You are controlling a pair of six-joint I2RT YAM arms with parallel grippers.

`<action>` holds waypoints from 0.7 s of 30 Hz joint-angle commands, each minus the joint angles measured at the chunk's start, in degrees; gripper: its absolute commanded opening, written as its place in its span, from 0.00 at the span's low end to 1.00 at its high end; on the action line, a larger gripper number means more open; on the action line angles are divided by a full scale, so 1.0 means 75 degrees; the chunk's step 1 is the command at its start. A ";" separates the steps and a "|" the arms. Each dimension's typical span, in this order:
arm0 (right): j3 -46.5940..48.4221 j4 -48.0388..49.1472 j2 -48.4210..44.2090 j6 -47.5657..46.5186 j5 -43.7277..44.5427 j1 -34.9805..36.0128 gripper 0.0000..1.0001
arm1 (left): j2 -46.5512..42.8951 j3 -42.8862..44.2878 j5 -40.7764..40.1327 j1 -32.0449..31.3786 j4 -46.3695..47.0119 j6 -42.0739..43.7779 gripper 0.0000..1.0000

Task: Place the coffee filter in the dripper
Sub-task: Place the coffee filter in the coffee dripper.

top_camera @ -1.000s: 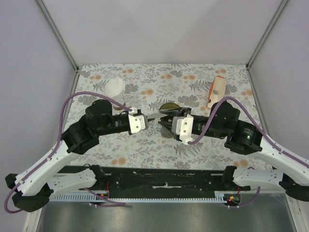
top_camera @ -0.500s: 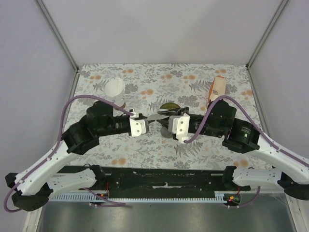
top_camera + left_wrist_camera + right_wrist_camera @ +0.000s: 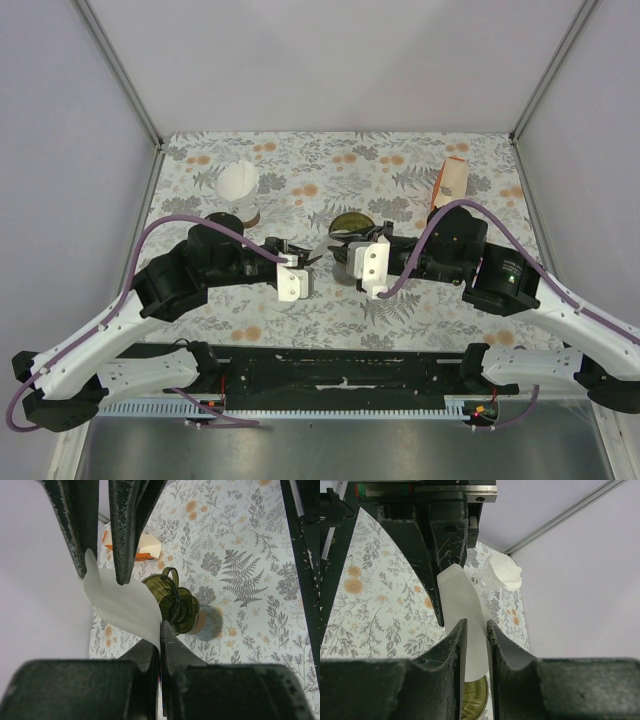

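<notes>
Coffee filter [image 3: 120, 605] hangs pinched in the left hand [image 3: 160, 632], just beside the dripper [image 3: 172, 602], not in it; the right hand [image 3: 475, 625] stands narrow around it, grip unclear. Opposed pulls could tear the paper.

Centre of counter [image 3: 300, 160]: left pincer [image 3: 310, 258] and right pincer [image 3: 340, 251] nearly tip-to-tip. At 12 o'clock, close by, olive dripper [image 3: 352, 221]; at 2 o'clock, peach packet [image 3: 451, 181]; at 10 o'clock, paper-topped jar [image 3: 240, 190].

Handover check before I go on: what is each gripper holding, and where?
The left gripper pinches the filter at one edge. The right gripper straddles the opposite edge with its jaws apart, not yet gripping.
</notes>
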 commanded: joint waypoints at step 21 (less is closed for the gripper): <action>0.0319 -0.0450 0.0129 -0.0042 -0.0107 -0.0007 0.00 | 0.0029 0.0070 -0.0491 -0.0269 0.0019 0.0560 0.02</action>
